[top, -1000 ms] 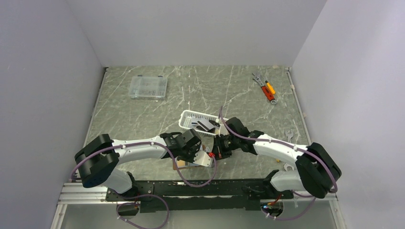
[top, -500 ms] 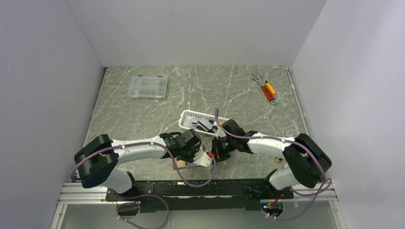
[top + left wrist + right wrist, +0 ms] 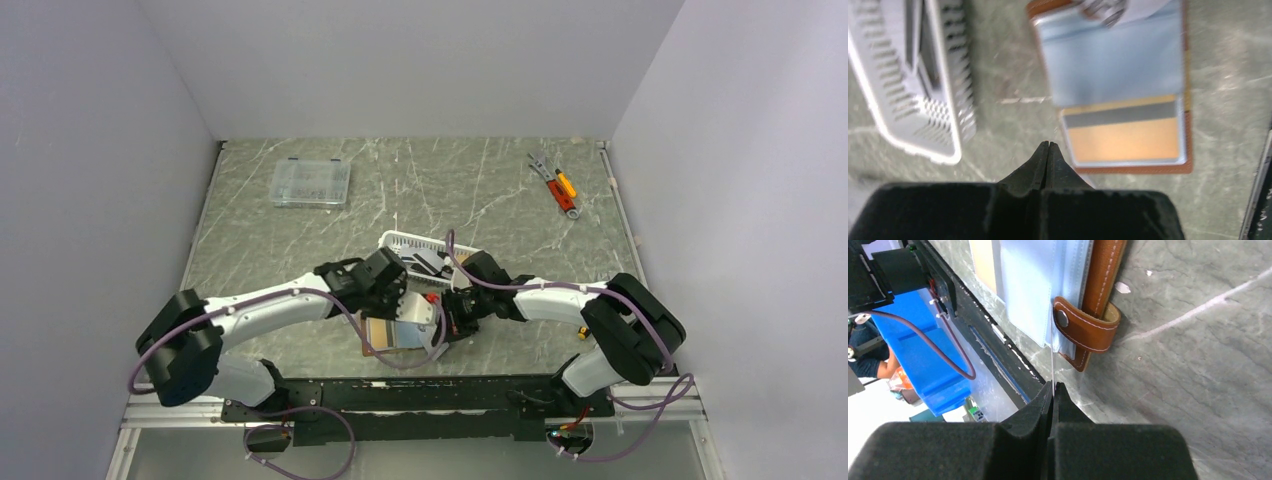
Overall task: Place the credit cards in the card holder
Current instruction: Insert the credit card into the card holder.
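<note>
One clear page of the open card holder at the near edge is pinched edge-on in your right gripper; your left gripper, closed empty, sits nearer the basket.

Far off to my left, a clear compartment box sits on the grey marbled table. A white slotted basket lies near the middle. At my far right lie orange-handled tools.
</note>
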Tool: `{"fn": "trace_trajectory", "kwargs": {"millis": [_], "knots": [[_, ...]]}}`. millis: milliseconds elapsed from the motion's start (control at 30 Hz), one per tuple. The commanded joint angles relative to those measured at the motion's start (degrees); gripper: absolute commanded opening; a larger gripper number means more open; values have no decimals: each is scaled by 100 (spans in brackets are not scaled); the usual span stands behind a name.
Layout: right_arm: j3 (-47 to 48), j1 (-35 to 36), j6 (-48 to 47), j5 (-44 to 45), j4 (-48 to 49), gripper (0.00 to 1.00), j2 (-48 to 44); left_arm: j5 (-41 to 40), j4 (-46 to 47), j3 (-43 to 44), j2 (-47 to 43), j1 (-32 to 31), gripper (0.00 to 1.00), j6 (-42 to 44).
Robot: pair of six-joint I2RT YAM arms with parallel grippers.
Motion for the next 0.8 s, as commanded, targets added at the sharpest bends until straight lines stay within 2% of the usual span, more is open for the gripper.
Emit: {"fn": "trace_trajectory", "kwargs": {"millis": [0,233,433,767], "knots": [[40,14,122,-195,333,0,-85,-20,-116,-187,-456,705,0,178],[506,43,431,-585,897,0,-213,235,55,-935,-882,1167,0,320],[1116,429,443,-619,983,0,292,524,-179,-769,-1045,1346,0,368],[1202,483,415,-654,1075,0,1114,977,-750,-266,-1213,1504,0,522]]}}
